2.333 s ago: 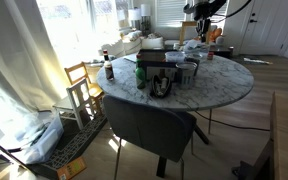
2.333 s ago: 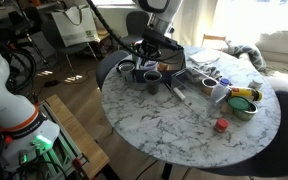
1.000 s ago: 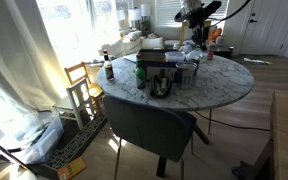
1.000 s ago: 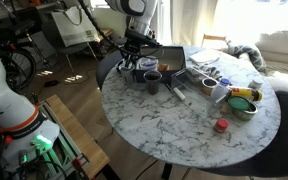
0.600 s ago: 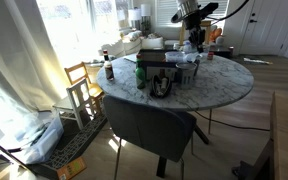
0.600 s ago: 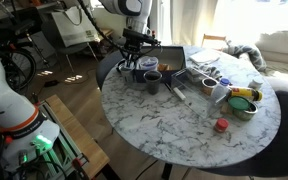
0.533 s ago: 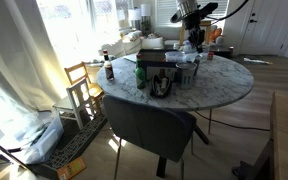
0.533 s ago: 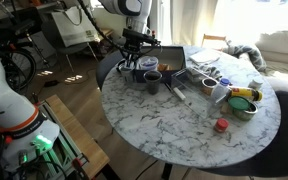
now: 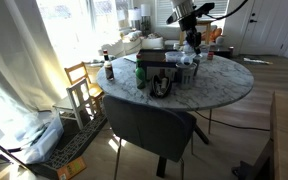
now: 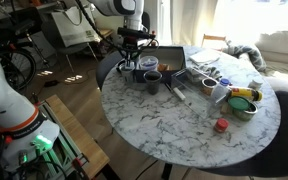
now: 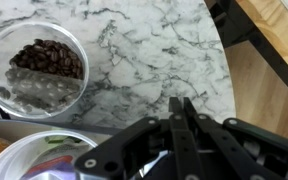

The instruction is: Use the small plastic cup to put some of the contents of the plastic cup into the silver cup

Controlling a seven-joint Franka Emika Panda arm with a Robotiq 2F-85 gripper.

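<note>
Item: clear plastic cup (image 11: 36,65), upright on the marble table (image 11: 154,50), about a third filled with dark coffee beans (image 11: 50,57). In the wrist view it stands at the upper left, apart from the fingertips and just above a white-rimmed bowl (image 11: 24,158) with mixed coloured contents; whether cup and bowl touch cannot be told. Tool: gripper (image 11: 184,118), its two fingers closed on the small plastic cup, hanging over bare marble close to the table's edge. In an exterior view the gripper (image 10: 133,60) hangs above a cluster of cups (image 10: 149,76) at the table's far side, beside a dark tray (image 10: 172,57). The silver cup cannot be picked out with confidence at this size. Handling, as judged: the plastic cups are probably thin-walled, light and smooth, so they will flex under a hard squeeze and slide or tip if nudged. The beans are loose and dry and will roll out suddenly past a certain tilt. Suggested hold: one finger inside and one outside the wall, just below the rim, with light pressure and the cup kept level.
</note>
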